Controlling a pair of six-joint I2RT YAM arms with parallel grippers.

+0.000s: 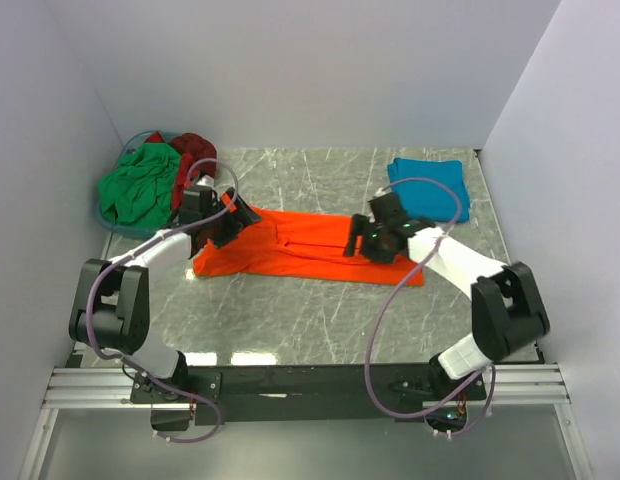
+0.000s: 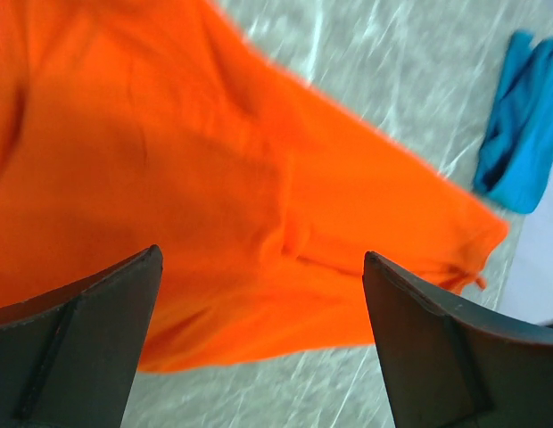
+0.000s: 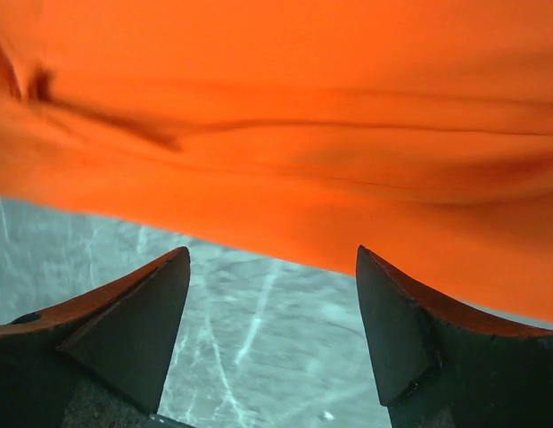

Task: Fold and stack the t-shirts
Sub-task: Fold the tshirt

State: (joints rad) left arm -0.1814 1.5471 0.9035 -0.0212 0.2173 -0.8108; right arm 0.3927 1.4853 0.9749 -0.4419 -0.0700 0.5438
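The orange t-shirt (image 1: 305,245) lies spread across the middle of the table, long side left to right; it covers the left and middle of the left wrist view (image 2: 214,196) and the top of the right wrist view (image 3: 348,125). My left gripper (image 1: 233,222) is open over the shirt's left end, nothing between its fingers (image 2: 89,348). My right gripper (image 1: 358,242) is open above the shirt's right part, its fingers (image 3: 125,330) empty over bare table by the shirt's edge. The teal blue t-shirt (image 1: 430,187) lies folded at the back right. The green t-shirt (image 1: 138,183) and dark red t-shirt (image 1: 190,155) are heaped at the back left.
A blue basket (image 1: 108,215) holds the green and dark red shirts in the back left corner. White walls close in the left, back and right sides. The teal shirt also shows in the left wrist view (image 2: 522,134).
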